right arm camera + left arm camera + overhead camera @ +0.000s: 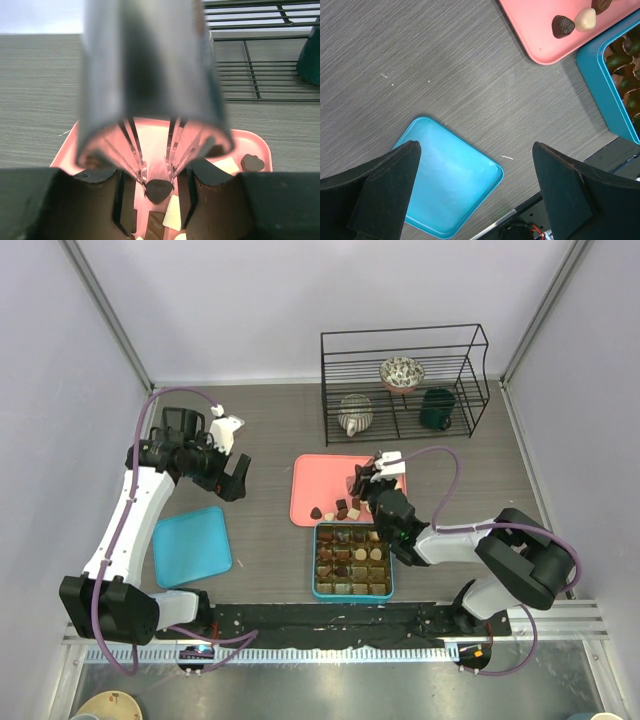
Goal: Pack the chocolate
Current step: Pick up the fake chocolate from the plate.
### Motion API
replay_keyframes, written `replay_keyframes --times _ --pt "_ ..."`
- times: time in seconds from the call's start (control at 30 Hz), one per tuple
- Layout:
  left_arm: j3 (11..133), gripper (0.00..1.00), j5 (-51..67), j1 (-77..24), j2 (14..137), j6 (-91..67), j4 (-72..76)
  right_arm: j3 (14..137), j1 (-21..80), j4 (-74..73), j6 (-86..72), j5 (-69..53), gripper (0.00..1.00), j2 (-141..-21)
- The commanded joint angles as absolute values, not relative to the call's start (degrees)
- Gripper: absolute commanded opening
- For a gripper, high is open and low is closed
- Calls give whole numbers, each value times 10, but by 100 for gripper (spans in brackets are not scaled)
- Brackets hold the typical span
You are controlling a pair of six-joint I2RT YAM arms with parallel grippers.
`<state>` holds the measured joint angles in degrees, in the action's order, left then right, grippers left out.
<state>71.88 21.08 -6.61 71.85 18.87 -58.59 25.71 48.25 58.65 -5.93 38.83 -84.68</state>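
My right gripper (366,480) (156,205) is shut on metal tweezers (137,155), and their tips pinch a dark brown, heart-like chocolate (158,189) just above the pink tray (312,478) (152,137). More chocolate pieces (340,508) lie on the tray near the gripper, among them a cream-white one (174,213) and a dark one (252,162). The teal box (318,562) with brown compartments, holding several pieces, sits in front of the tray. My left gripper (232,480) (476,146) is open and empty, above the blue lid (450,175). Its view shows three pieces (563,26) on the tray corner (535,35).
The blue lid (192,545) lies flat at front left. A black wire rack (400,380) with a bowl, a teapot and a dark green cup stands behind the tray. The teal box edge (597,75) is at the right of the left wrist view.
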Motion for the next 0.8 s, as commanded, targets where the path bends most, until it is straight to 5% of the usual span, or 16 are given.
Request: replay_keyframes --times 0.0,0.4,0.77 --pt "734 100 228 -63 715 191 -584 286 482 576 -56 388 31 -838" --pt "711 100 214 -63 751 185 -546 374 500 391 -41 309 22 -668" --pt "693 100 186 -63 794 158 -514 347 666 139 -103 354 20 -496"
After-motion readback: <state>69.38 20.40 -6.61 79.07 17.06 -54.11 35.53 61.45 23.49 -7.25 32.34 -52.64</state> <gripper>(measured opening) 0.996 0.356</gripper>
